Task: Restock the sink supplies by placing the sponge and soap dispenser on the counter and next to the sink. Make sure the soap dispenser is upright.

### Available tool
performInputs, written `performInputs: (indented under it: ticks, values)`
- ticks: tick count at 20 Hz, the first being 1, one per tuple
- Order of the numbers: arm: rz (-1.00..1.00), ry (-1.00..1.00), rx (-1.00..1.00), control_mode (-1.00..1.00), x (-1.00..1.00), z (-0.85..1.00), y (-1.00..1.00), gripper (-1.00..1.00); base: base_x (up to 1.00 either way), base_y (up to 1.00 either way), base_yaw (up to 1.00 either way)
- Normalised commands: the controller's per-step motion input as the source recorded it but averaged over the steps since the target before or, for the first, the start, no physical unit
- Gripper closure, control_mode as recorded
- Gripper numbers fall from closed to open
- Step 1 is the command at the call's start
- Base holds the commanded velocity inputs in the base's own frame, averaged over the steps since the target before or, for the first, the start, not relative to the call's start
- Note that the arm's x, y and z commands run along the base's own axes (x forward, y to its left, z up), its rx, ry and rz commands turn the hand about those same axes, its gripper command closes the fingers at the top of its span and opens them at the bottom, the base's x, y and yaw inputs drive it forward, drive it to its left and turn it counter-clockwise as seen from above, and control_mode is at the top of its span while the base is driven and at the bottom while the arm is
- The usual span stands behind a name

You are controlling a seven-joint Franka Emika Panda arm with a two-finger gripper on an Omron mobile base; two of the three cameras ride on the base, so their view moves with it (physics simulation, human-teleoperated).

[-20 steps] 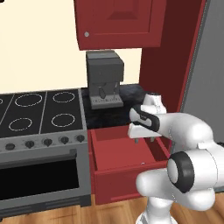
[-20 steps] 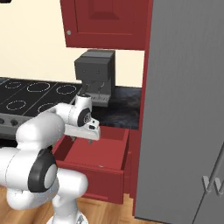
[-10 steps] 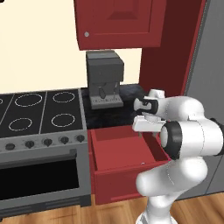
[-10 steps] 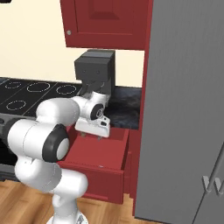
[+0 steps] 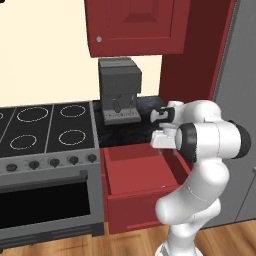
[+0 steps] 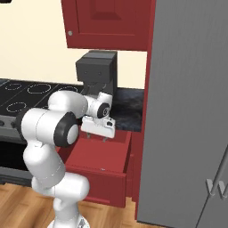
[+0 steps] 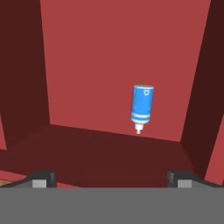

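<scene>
So the gripper [image 7: 109,178] is hanging over the pulled-out red drawer [image 5: 137,175], jaws spread as wide as they go and nothing between them. In the hand view you can see both dark fingertips [image 7: 43,178] at the bottom corners with a big empty gap. The thing that matters for the next move is the blue soap dispenser [image 7: 141,106]: it's lying flat on the drawer floor, sitting at roughly 1 o'clock from the midpoint of the tips in the hand view, so a bit to the right of center and well apart from the tips, nowhere near touching. Its long axis runs almost 12 to 6 in that view, tilted just slightly, with the small white nozzle end pointing toward 6, i.e. back at the gripper, and the flat blue base toward 12. The fingers open along 9 to 3, so they already sit across the bottle's narrow width, which I'd guess is the friendly way to pinch it. My read is the hand needs to slide toward 1 o'clock and drop down before closing. The black speckled counter [image 5: 135,131] runs behind the drawer in the left base view, next to the grey coffee machine [image 5: 119,89]. No sponge or sink that I can make out from these angles.
</scene>
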Motion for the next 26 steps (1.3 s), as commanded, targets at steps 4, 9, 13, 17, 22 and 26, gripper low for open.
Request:
performInputs:
  ticks: [4,9,13,17,22,26]
  values:
    - [0.0,-0.03,0.0,-1.0,-0.04,-0.26,-0.15,-1.0,0.0,0.0,0.0]
    - [0.0,-0.08,-0.01,-1.0,-0.33,-0.45,0.0,-1.0,0.0,0.0,0.0]
    - [-0.01,-0.11,-0.07,-1.0,-0.59,-0.48,0.01,-1.0,0.0,0.0,0.0]
    - [-0.01,-0.12,-0.07,-1.0,-0.45,-0.31,0.02,-1.0,0.0,0.0,0.0]
    - [-0.02,-0.06,0.0,-1.0,-0.21,-0.16,0.0,-1.0,0.0,0.0,0.0]
    - [-0.03,0.0,0.0,-1.0,0.0,-0.21,0.0,-1.0,0.0,0.0,0.0]
